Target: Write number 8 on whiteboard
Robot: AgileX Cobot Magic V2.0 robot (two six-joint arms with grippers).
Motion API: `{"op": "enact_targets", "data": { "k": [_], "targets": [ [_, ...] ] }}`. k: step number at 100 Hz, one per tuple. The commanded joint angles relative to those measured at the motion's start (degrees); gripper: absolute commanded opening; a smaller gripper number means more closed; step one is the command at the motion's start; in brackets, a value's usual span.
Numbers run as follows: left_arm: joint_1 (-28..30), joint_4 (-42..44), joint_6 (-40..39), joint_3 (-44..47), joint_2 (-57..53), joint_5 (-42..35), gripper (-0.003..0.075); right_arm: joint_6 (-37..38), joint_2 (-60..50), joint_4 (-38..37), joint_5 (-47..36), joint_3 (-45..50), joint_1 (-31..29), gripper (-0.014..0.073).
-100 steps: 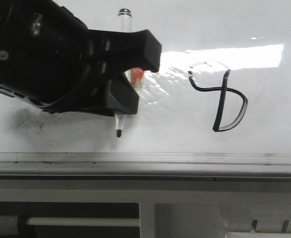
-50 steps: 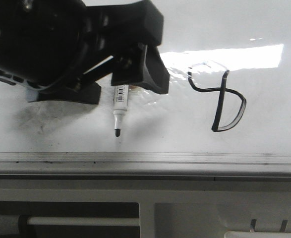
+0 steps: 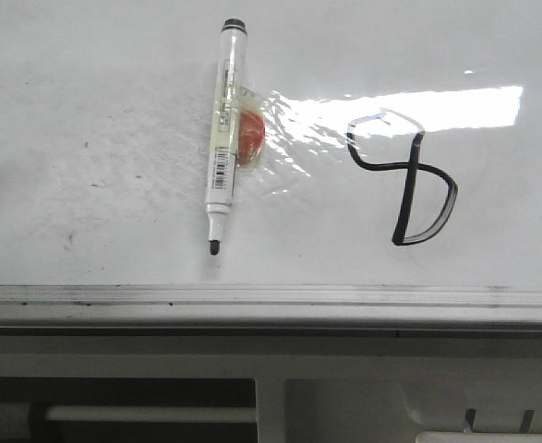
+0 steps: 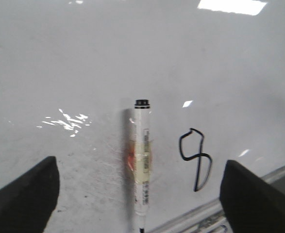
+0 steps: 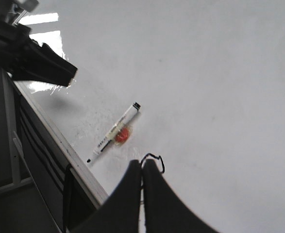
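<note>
The number 8 (image 3: 409, 180), a thin black angular line, is drawn on the glossy whiteboard (image 3: 114, 92), right of centre. A white marker (image 3: 224, 129) with an orange patch (image 3: 250, 137) under clear tape lies free on the board, tip toward the near edge. My left gripper (image 4: 140, 162) is open wide and empty, well above the marker (image 4: 142, 165), with the 8 (image 4: 195, 158) beside it. It is out of the front view. My right gripper (image 5: 143, 162) is shut and empty, raised over the 8 (image 5: 158, 162), hiding most of it. The marker (image 5: 114, 132) lies just beyond it.
The board's grey metal frame edge (image 3: 271, 300) runs along the near side. Below it is a grey stand with a horizontal bar (image 3: 150, 413). My left arm (image 5: 30, 63) hangs over the board in the right wrist view. Faint grey smudges (image 3: 77, 240) mark the board.
My left gripper opened, let go of the marker and lifted out of the front view. The marker now lies flat on the board. The 8 is unchanged.
</note>
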Motion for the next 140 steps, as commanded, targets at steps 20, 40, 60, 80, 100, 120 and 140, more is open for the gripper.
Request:
{"op": "enact_targets", "data": {
  "k": [20, 40, 60, 80, 100, 120, 140],
  "targets": [
    [-8.19, -0.84, 0.26, 7.29, -19.01, 1.43, 0.007, 0.34, -10.27, 2.08, -1.93, 7.31, -0.31, -0.0042],
    [-8.84, -0.84, 0.37, 9.87, -24.78, 2.61, -0.002, 0.34, -8.54, 4.43, -1.98, 8.8, -0.31, -0.0043],
    [-8.84, -0.84, 0.37, 9.87, -24.92, 2.61, -0.002, 0.34, -8.54, 4.43, -1.67, 9.71, -0.31, -0.0043],
    [-8.84, -0.84, 0.37, 9.87, -24.92, 2.61, -0.002, 0.34, -8.52, 4.43, -1.64, 9.71, -0.31, -0.0043],
    [-7.7, 1.89, 3.14, 10.52, -24.92, -2.38, -0.002, 0.34, -8.42, 4.43, -1.52, 9.8, -0.31, -0.0043],
    [4.19, 39.73, -7.92, 20.06, -24.92, 2.77, -0.002, 0.34, -8.42, 4.43, -1.39, 9.8, -0.31, -0.0043],
    [27.42, 82.13, -54.59, 27.17, -25.99, 19.44, -0.002, 0.34, -8.42, 4.43, -1.39, 9.8, -0.31, -0.0043]
  ]
}}
